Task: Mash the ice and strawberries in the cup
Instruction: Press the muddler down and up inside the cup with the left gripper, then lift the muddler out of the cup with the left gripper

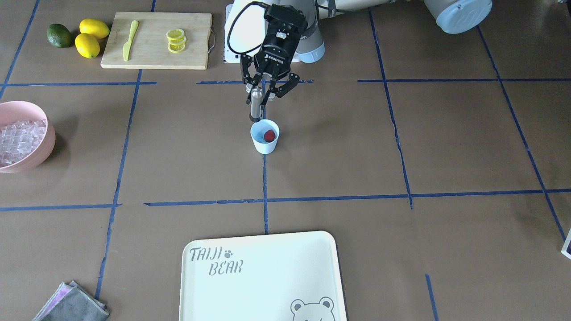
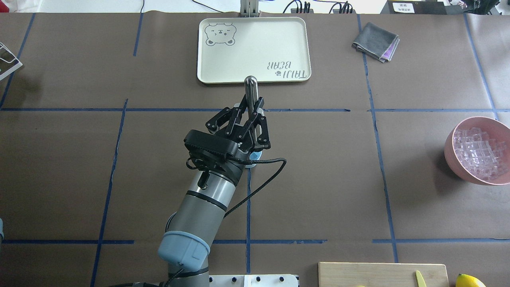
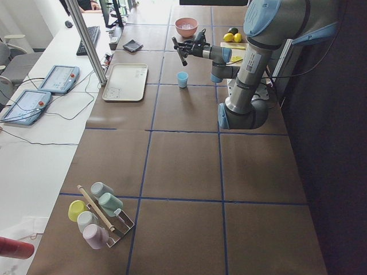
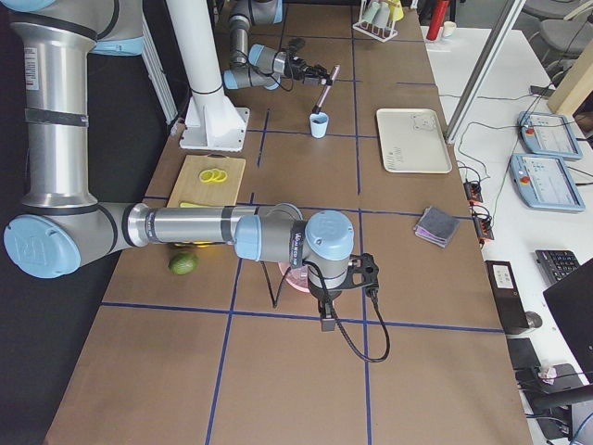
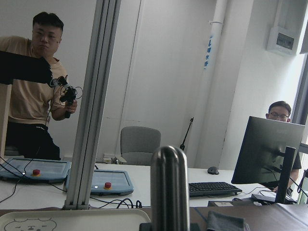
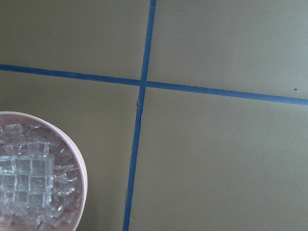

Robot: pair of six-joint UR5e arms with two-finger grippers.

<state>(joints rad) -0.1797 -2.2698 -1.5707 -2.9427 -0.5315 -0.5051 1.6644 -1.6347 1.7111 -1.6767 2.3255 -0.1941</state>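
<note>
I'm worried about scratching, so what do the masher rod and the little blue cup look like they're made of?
The masher rod looks like polished metal, probably steel: silvery grey with bright highlights along its rounded end. The cup looks like matte plastic: even light blue, thin wall, no glassy shine.

The cup point(image 1: 265, 137) stands mid-counter point(image 1: 357, 156), with the strawberry point(image 1: 269, 135) inside it. The left end effector point(image 1: 259, 96) grips a muddler point(image 1: 255, 111) above the cup, towards the robot's side, I think. The ice point(image 1: 20, 140) lies in a bowl point(image 1: 46, 149) at the robot's right end. The tray point(image 1: 263, 276) lies beyond the cup.
</note>
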